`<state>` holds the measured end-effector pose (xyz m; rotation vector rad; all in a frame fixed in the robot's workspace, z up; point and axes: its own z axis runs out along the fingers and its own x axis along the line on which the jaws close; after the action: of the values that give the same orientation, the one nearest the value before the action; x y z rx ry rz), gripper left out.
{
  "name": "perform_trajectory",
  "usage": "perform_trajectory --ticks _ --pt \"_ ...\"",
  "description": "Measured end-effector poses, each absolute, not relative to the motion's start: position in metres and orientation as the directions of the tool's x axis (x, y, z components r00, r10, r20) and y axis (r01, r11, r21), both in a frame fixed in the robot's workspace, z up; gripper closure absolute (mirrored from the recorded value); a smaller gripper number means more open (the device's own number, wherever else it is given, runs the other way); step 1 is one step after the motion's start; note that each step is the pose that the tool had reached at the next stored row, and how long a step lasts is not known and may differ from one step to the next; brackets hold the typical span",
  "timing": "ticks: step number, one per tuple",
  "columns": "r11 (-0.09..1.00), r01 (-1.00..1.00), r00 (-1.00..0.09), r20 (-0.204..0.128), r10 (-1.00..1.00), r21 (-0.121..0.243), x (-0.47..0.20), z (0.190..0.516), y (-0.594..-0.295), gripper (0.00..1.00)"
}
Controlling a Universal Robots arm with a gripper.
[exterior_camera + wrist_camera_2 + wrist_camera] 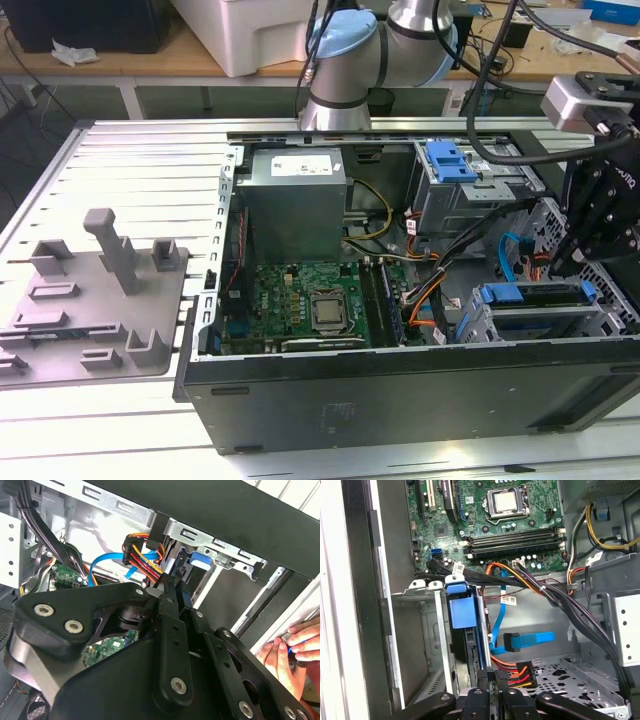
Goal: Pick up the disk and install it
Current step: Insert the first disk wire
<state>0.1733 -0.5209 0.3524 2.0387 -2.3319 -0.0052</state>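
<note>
On the exterior view's left, a grey moulded plastic fixture point(95, 290) lies on the ribbed aluminium table point(150, 150). The open black computer case point(400, 390) shows its green motherboard point(310, 300). Farther right, the blue-framed silver disk point(530, 294) sits in the metal drive cage point(480, 325). The black gripper point(570, 260) is just beside it; whether it grips, I cannot tell.

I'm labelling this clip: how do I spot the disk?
Start at the open computer case; the disk sits in the drive cage at the exterior view's right. Its long blue frame differs from the ridged blue tab on the rear cage.
</note>
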Motion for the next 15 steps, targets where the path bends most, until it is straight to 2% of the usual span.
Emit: perform_trajectory --ticks 15 --pt "0.134 -0.990 -0.133 0.031 -0.991 0.032 0.1719 0.3523 -0.5281 0.83"
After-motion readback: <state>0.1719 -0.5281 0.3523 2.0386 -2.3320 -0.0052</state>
